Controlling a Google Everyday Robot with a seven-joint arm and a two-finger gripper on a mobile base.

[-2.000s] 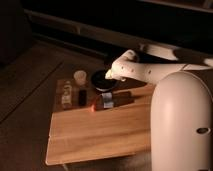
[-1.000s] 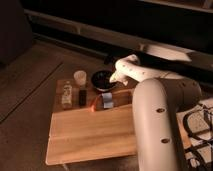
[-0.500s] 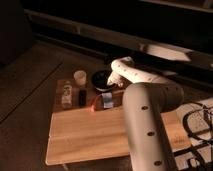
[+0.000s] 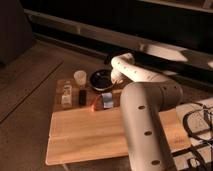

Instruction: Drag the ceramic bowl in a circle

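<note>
Spanning the lower frame, wooden surface (image 4: pixel 95 135) carries everything. White arm (image 4: pixel 147 107) comes up from 5 o'clock and bends back toward 11. Ceramic bowl (image 4: pixel 101 79): round, shallow, dark, glossy, near the surface's far edge. Tool (image 4: pixel 115 77) is at the bowl's 3 o'clock rim; contact and how wide it's set, cannot tell. White cup (image 4: pixel 79 76) just beside the bowl at 9 o'clock, blue-grey packet (image 4: pixel 106 98) at 6.

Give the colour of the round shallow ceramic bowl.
Glossy black-brown round ceramic bowl, seen best in the camera view. The pincer is by its rim.
</note>
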